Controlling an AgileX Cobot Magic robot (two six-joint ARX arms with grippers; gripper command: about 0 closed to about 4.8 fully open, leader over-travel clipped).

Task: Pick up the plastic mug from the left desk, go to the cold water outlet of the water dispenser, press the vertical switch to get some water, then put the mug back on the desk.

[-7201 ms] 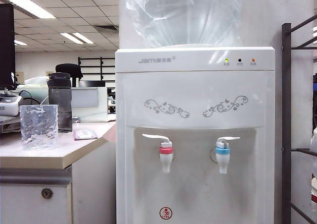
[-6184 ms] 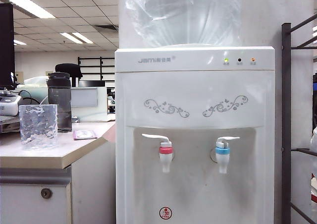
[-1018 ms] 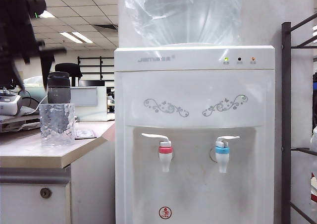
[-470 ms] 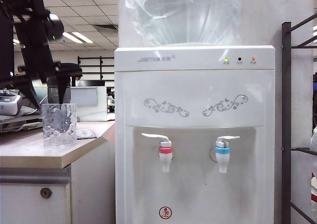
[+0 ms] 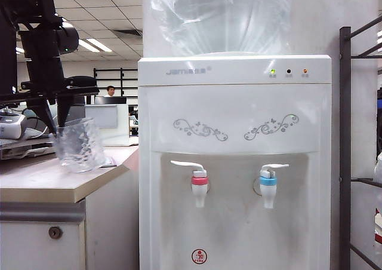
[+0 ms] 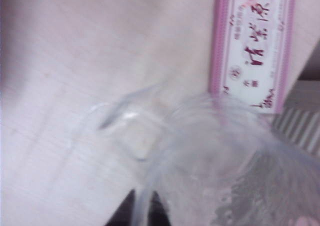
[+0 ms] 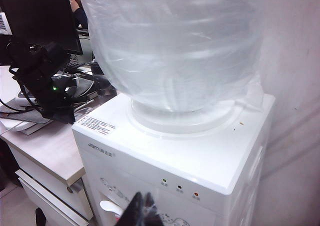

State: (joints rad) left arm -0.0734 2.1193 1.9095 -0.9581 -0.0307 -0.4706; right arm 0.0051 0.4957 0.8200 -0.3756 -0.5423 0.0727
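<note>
Tilting on the left bench (image 5: 42, 189), plastic mug (image 5: 79, 144) leans with its rim toward the left hand (image 5: 52, 122), base edge apparently on the beige top; contact point hard to read. Left hand comes down from above at the mug's rim, black fingers straddling the wall, closed on it as far as the exterior shows. Left wrist view is blurred: clear rippled mug wall (image 6: 225, 161) and thin clear handle (image 6: 120, 123) fill the frame, dark finger tips (image 6: 142, 211) at the edge against the rim.

Around it: pink-bordered card (image 6: 252, 46) lies flat on the bench just beside the mug. Water dispenser (image 5: 236, 162), white and boxy, stands right beside the bench; cold water outlet (image 5: 268, 189) with blue collar and its vertical switch (image 5: 274, 168) sit well apart from the mug, the red-collared tap (image 5: 200, 189) between them.

Right wrist view alone shows the dispenser top, the big clear water bottle (image 7: 175, 46), and the right hand (image 7: 141, 211) as dark fingers close together, holding nothing, hovering in front of the dispenser's top.
</note>
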